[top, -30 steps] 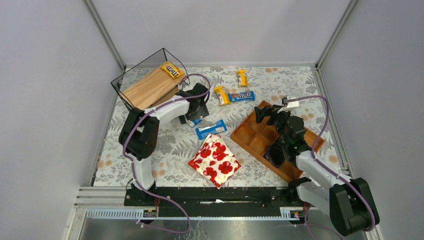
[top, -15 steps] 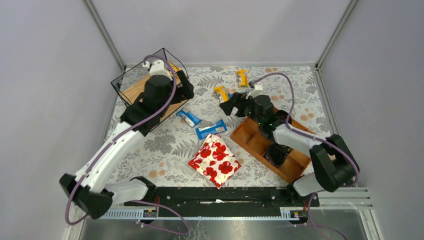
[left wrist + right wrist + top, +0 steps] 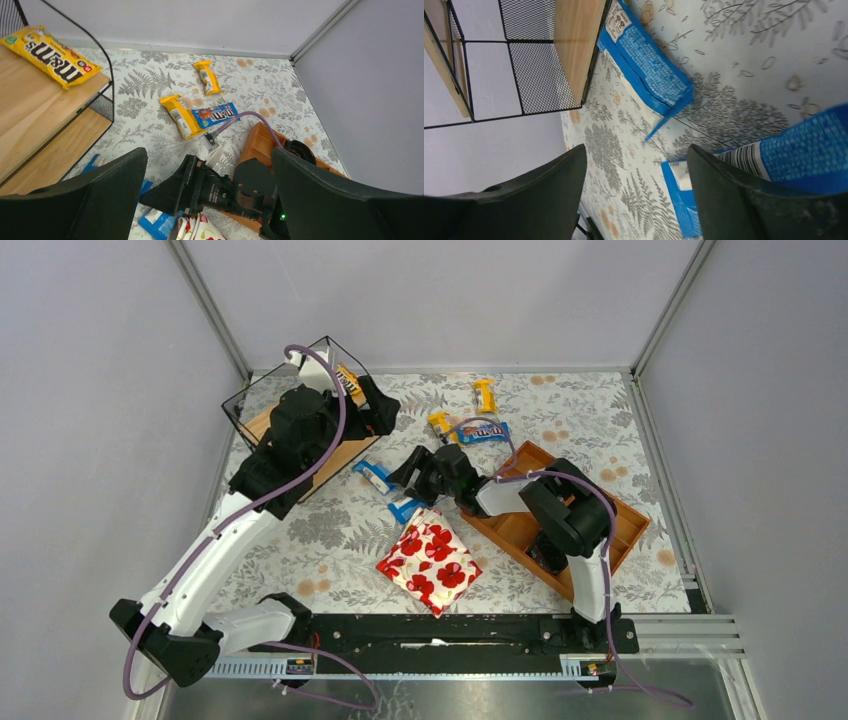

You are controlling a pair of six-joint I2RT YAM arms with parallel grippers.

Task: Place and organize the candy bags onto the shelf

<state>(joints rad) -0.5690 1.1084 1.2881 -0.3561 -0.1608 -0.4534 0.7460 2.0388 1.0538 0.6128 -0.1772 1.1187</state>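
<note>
One yellow candy bag (image 3: 348,380) (image 3: 47,55) lies on the top board of the shelf (image 3: 300,425) (image 3: 30,112). My left gripper (image 3: 383,410) (image 3: 209,155) hangs open and empty just right of the shelf. On the table lie two yellow bags (image 3: 484,395) (image 3: 440,426) and a blue one (image 3: 483,430). Two more blue bags (image 3: 375,477) (image 3: 404,509) lie mid-table. My right gripper (image 3: 408,477) (image 3: 636,200) is low over them and open, with the end of a blue bag (image 3: 774,160) beside its right finger (image 3: 744,200). The other blue bag (image 3: 649,70) lies ahead of it.
A white pouch with red poppies (image 3: 428,560) lies just in front of the right gripper. The reddish-brown compartment tray (image 3: 600,505) stands at the right, under the right arm. Grey walls close in the table on three sides.
The right arm swung left from the tray to the two blue bags and its jaws narrowed a little. The left arm went from the table up to the shelf's right end.
</note>
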